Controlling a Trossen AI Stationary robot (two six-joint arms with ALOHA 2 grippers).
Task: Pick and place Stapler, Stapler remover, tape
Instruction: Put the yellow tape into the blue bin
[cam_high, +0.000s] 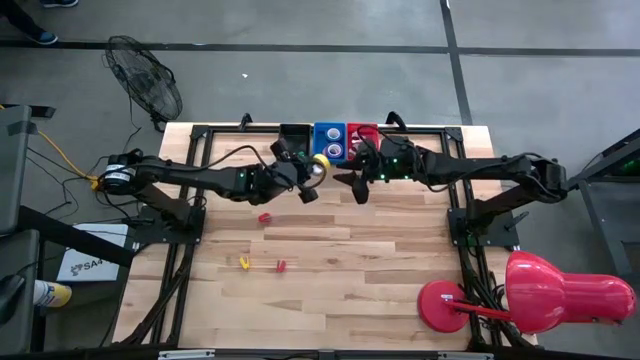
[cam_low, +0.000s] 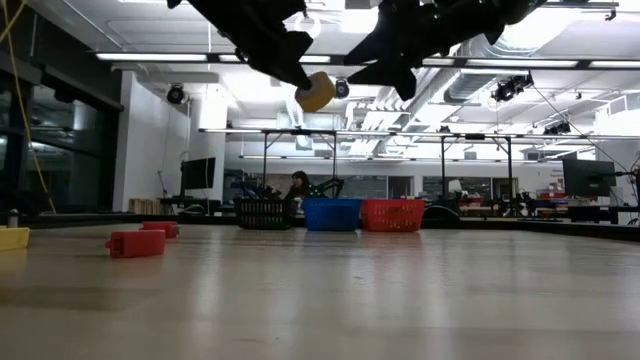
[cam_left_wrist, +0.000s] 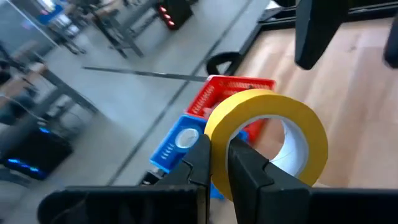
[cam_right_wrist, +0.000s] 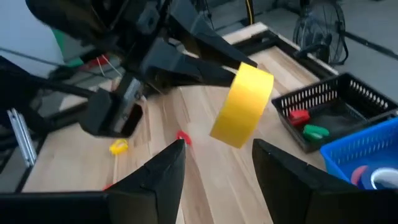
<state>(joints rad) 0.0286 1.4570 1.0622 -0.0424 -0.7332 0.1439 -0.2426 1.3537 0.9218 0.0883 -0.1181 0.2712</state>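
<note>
Yellow tape (cam_left_wrist: 267, 140) is hanging in the air, pinched through its rim by the left gripper (cam_left_wrist: 217, 163), whose fingers are closed tight on the roll's wall, with the blue basket (cam_high: 330, 141) and red basket (cam_high: 360, 135) just ahead of it. Facing it, the right gripper (cam_right_wrist: 214, 168) is waiting with its jaws parted and empty, the roll poised just beyond its fingertips. Judging by this, a clean handover is calling for the right fingers to be straddling the roll's free edge squarely before the left lets go.
</note>
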